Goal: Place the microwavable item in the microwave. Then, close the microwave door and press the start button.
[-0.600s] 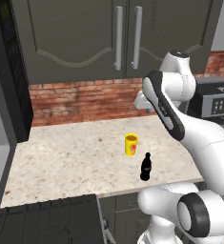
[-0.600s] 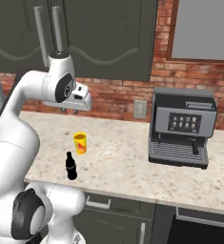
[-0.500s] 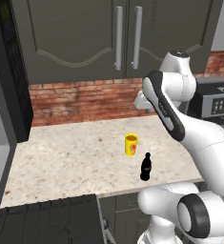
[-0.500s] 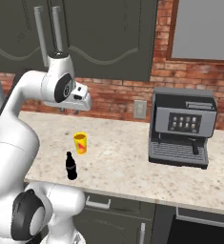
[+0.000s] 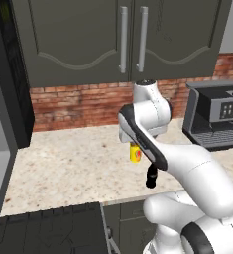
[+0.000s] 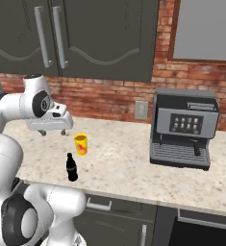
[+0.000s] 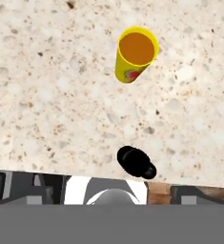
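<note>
- Speckled beige stone table (image 6: 124,168) runs across my base views, brick wall (image 6: 109,98) behind it and dark cabinet doors (image 5: 123,37) with steel handles above.
- I see a black coffee machine (image 6: 184,129) on the table, well off to the right of the arm.
- My gripper (image 6: 53,131) hangs above the table, just left of the cup in the right base view, with its jaws spread wide and nothing between them.
- I've got the yellow cup (image 7: 135,54) upright on the table with a red-and-green mark on its side.
- I spot a small black bottle (image 7: 136,162) near the cup, closer to the table's front edge, apart from it.
</note>
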You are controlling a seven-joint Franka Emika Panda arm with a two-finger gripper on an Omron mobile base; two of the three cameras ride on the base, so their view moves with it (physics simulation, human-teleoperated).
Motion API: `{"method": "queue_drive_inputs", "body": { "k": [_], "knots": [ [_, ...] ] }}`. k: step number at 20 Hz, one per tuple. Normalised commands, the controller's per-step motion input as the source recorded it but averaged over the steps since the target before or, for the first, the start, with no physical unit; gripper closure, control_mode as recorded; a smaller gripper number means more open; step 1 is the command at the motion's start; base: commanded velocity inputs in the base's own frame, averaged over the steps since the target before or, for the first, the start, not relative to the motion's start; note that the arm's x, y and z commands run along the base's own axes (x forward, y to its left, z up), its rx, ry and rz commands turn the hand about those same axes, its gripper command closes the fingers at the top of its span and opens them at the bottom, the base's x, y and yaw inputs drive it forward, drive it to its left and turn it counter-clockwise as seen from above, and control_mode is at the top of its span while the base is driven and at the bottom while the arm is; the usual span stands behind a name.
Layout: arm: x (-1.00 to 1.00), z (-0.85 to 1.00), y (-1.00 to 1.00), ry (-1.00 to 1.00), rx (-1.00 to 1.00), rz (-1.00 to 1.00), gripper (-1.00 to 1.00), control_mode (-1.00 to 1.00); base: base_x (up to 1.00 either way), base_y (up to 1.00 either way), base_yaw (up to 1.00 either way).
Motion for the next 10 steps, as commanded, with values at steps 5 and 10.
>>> {"method": "queue_drive_inputs", "body": {
  "k": [5, 10],
  "knots": [
    [0.37, -0.33, 0.17, 0.06, -0.01, 0.00, -1.00, -1.00, 0.00, 0.00, 0.00],
    [0.43, -0.11, 0.00, 0.00, 0.00, 0.00, -1.00, -1.00, 0.00, 0.00, 0.00]
  ]
}}
